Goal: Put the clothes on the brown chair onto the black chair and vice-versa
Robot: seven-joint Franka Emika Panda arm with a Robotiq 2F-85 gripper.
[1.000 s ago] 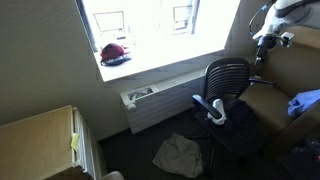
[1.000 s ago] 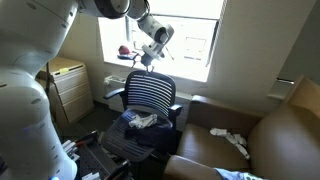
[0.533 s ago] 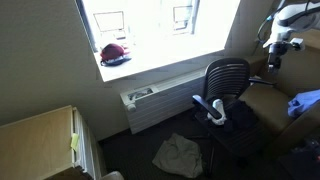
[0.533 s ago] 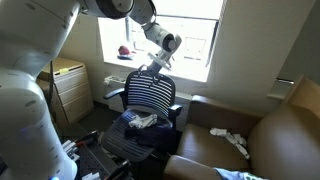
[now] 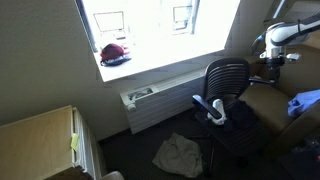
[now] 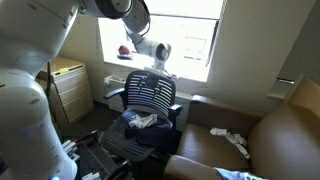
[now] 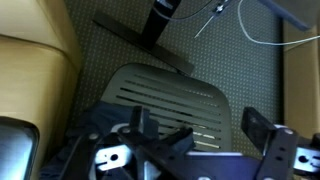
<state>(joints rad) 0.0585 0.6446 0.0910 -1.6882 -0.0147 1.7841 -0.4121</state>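
Over the last second the pincer [image 5: 275, 62] has come down from beside the window [image 5: 150, 20] to hang in front of the black chair's mesh back, its fingers below the top rim. Its jaws are spread wide with nothing between them; the wrist view looks down on the chair's slatted seat. I judge this to be an approach only: no garment has been lifted, so the swap is not yet begun.

From left to right in an exterior view:
- A pale cabinet [image 5: 40, 135] sits at eight o'clock.
- A red and dark cap [image 5: 115, 53] lies on the sill [image 5: 160, 62] at ten o'clock.
- The grey-beige piece [image 5: 180, 153] lies crumpled on the floor [image 5: 130, 150], at seven o'clock of the black chair and on neither seat.
- The dark navy piece [image 5: 240, 115] covers the black chair's seat, with the small white piece [image 6: 143, 120] on top of it.
- The brown chair [image 5: 270, 105] stands at three o'clock of the black chair. It carries the light blue shirt [image 5: 305, 103] and a pale garment [image 6: 232, 140].

The pincer is on the seat's side of the tall mesh back, with nothing between it and the seat's clothes.
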